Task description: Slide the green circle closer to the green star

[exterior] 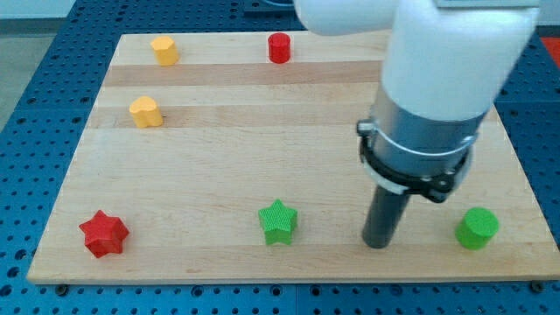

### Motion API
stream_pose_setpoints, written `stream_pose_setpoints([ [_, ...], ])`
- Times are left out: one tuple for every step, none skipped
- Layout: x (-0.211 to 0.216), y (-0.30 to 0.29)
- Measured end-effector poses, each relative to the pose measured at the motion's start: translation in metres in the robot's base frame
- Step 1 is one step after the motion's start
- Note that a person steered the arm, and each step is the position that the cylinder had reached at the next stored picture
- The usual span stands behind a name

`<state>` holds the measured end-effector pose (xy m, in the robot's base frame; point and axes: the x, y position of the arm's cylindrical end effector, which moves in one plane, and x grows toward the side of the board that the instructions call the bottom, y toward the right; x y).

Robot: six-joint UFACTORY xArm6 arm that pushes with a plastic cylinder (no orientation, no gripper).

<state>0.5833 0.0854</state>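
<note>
The green circle [477, 227] stands near the board's bottom right corner. The green star [278, 221] lies at the bottom middle of the board. My tip [379, 244] rests on the board between them, about midway, a little nearer the circle and touching neither. The white and grey arm body above the rod covers the upper right of the board.
A red star [104, 233] lies at the bottom left. A yellow block [146, 112] sits at the left, another yellow block [164, 50] at the top left, and a red cylinder [278, 47] at the top middle. The wooden board [219, 157] ends close below the green blocks.
</note>
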Motion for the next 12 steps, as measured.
stream_pose_setpoints([
  [0.0, -0.046],
  [0.0, -0.053],
  [0.005, -0.053],
  [0.005, -0.053],
  [0.005, -0.067],
  [-0.007, -0.105],
  [-0.024, -0.111],
  [-0.032, -0.134],
  [-0.032, -0.164],
  [-0.032, -0.193],
  [-0.036, -0.223],
  [-0.047, -0.23],
])
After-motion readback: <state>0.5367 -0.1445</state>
